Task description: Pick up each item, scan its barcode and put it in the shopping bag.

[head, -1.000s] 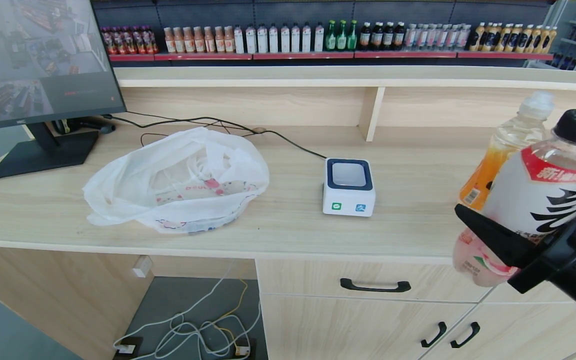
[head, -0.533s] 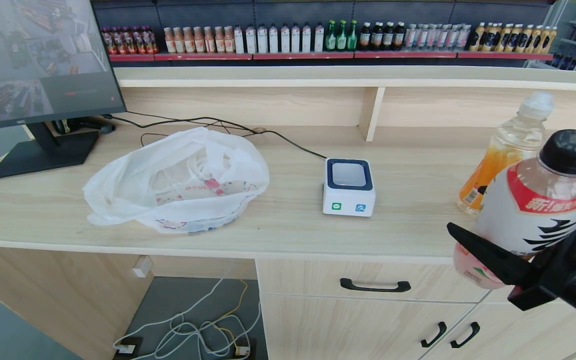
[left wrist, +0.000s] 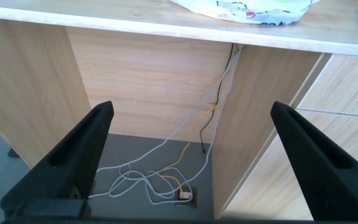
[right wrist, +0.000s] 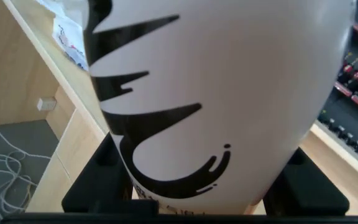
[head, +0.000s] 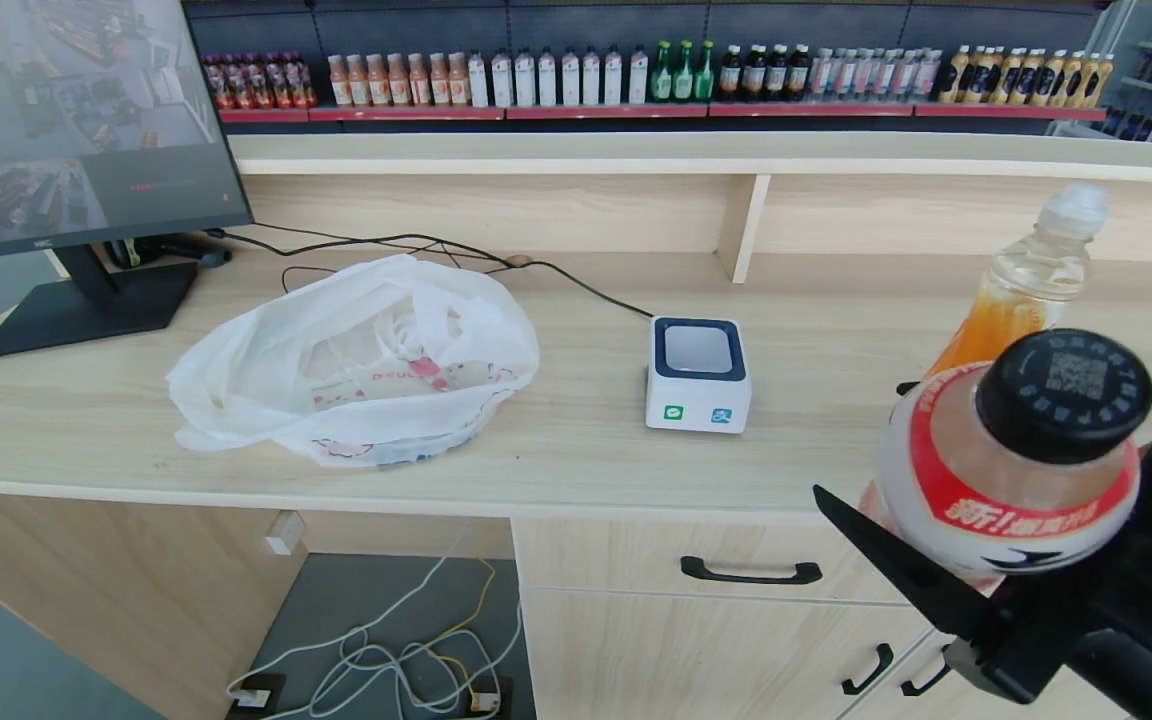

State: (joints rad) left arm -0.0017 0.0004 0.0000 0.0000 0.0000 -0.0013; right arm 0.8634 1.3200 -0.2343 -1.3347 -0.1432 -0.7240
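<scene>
The right gripper has moved leftward, tipping its black-capped drink bottle cap-first toward the camera. Its fingers clamp the bottle's body, in front of the counter and right of the barcode scanner. The left gripper hangs wide open below the shopping bag.

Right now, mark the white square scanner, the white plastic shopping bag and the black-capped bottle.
White square scanner (head: pixel 698 398), head view, front face.
White plastic shopping bag (head: pixel 236 375), head view, left side.
Black-capped bottle (head: pixel 1064 395), head view, cap.
</scene>
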